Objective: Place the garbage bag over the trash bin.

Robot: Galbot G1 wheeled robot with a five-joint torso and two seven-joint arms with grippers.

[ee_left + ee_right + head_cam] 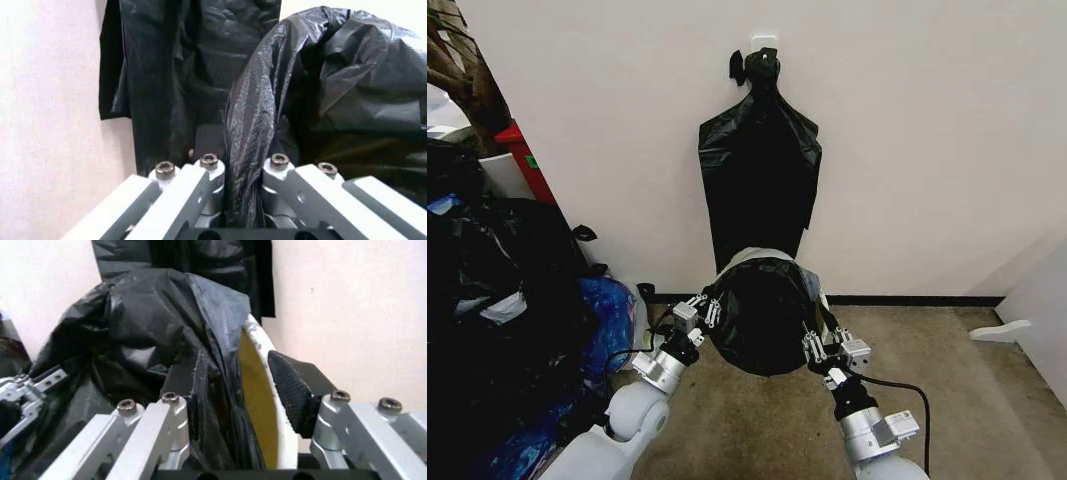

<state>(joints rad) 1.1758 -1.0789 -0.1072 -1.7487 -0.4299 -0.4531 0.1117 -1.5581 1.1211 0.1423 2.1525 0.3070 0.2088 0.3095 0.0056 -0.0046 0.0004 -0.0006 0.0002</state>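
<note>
Glossy black garbage bag draped over the cream-white trash bin, rim partly exposed, beside the wall.

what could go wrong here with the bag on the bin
1. The right gripper stands open astride the trash bin rim, the garbage bag draped loosely over it; the film might slip off that side.
2. The left gripper pinches thin film; pulling could tear it.
3. The hanging bags behind might snag.

Brown carpeted floor down there, trash bin standing on it by the wall, a heap of stuffed black bags alongside, plus possibly a white scrap.
</note>
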